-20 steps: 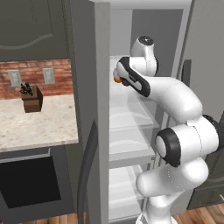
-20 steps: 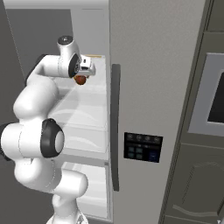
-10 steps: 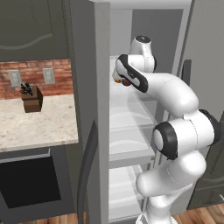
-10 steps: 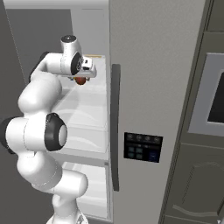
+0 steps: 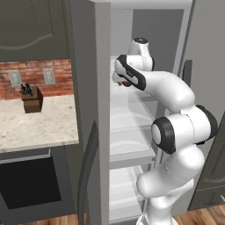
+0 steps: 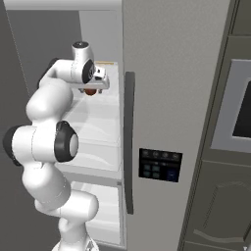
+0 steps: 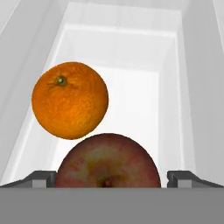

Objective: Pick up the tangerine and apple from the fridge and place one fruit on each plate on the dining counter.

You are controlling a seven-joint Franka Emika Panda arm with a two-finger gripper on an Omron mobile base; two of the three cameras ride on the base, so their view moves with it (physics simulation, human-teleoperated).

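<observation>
Inside the open fridge (image 6: 162, 98), the gripper (image 7: 111, 178) reaches over an upper white shelf (image 7: 131, 109) with its fingers spread wide — nothing clamped. The apple (image 7: 108, 162) lies between the two fingertips (image 7: 43, 178), close to the camera. The tangerine (image 7: 70, 99) sits just behind it, toward the shelf's left wall and seemingly touching the apple. Beside the fridge, a knife block (image 5: 31, 97) stands on the wall counter (image 5: 37, 125) — well apart.
</observation>
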